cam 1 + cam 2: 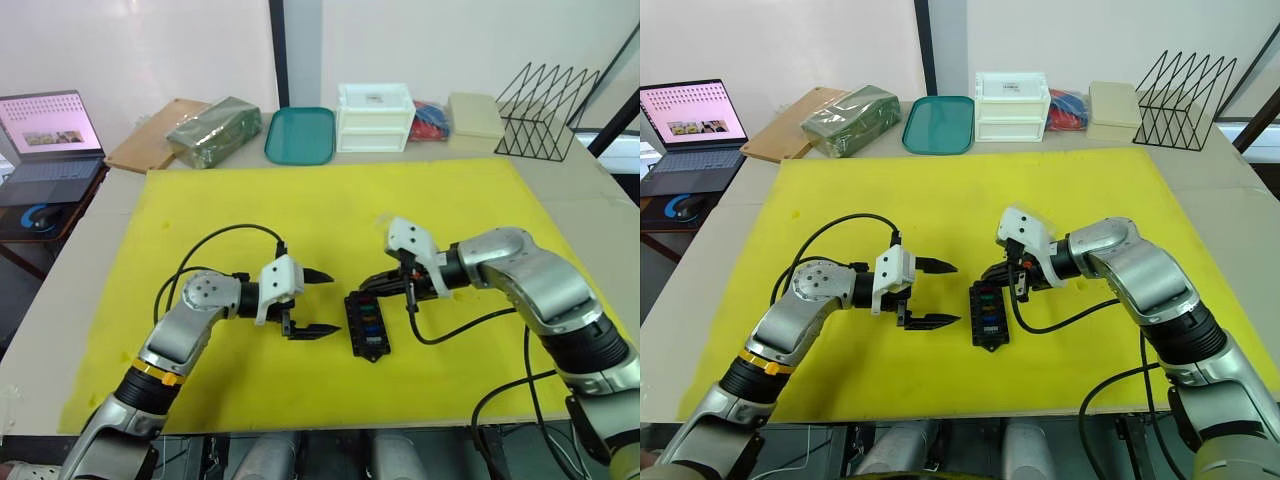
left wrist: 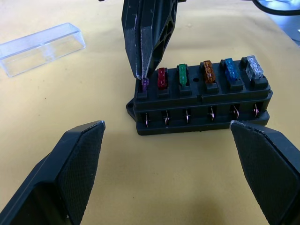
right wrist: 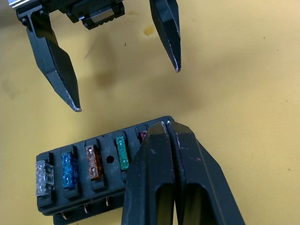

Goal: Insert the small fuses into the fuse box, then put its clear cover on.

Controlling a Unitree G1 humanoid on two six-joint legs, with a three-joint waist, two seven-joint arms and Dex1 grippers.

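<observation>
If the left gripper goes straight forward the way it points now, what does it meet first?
Probably the black rectangular plastic fuse box: it lies directly ahead of the open left gripper, facing the gap between the fingers. The shut right gripper presses a purple fuse beyond that.

Black fuse box (image 2: pixel 201 105) on yellow mat (image 1: pixel 330 200), holding purple, red, green, amber, blue and clear small fuses (image 2: pixel 183 75); colourless clear cover (image 2: pixel 41 48).
</observation>
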